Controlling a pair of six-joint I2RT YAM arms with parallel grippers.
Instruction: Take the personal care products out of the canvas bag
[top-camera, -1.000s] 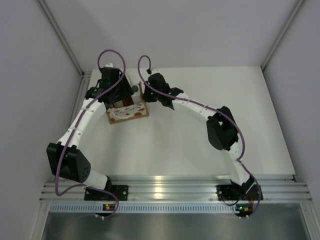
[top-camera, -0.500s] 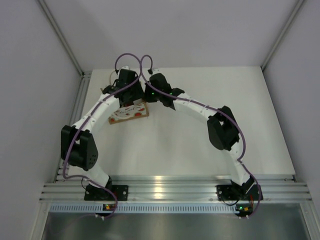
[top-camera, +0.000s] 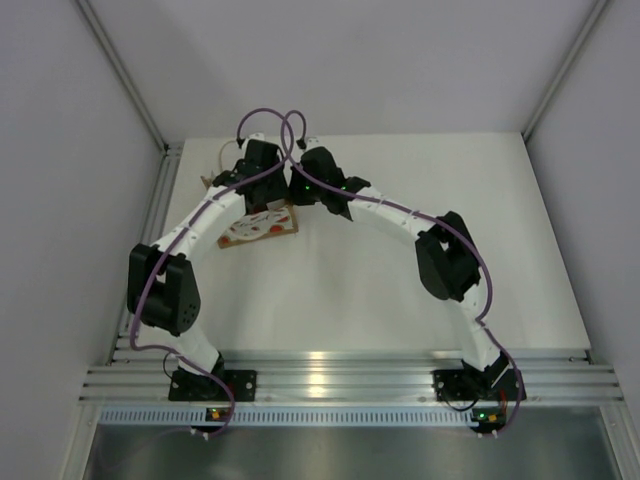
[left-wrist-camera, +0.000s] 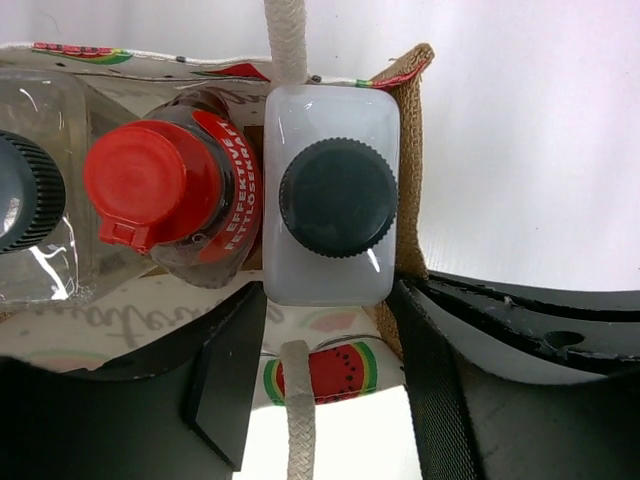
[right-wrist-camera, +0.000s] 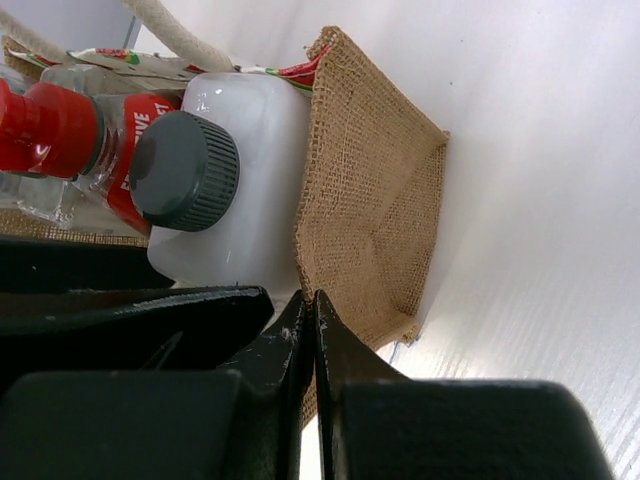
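Note:
The canvas bag (top-camera: 262, 228) stands at the table's back left, its watermelon-print side (left-wrist-camera: 320, 372) and burlap end (right-wrist-camera: 370, 200) showing. Inside it are a white bottle (left-wrist-camera: 330, 270) with a dark round cap (left-wrist-camera: 338, 197), a red-capped bottle (left-wrist-camera: 150, 187) and a clear bottle with a dark cap (left-wrist-camera: 20, 190). My left gripper (left-wrist-camera: 325, 375) is open just above the bag, its fingers (left-wrist-camera: 225, 380) either side of the white bottle. My right gripper (right-wrist-camera: 312, 310) is shut on the burlap edge of the bag beside the white bottle (right-wrist-camera: 245, 200).
White rope handles (left-wrist-camera: 288, 40) cross the bag's mouth next to the white bottle. The bag sits near the enclosure's left wall (top-camera: 120, 150). Both arms meet over the bag, cables looping above them (top-camera: 285, 125).
My left arm has swung right, from the bag's left side to over its mouth, and its jaws have narrowed a little. The right gripper has held still on the bag's edge.

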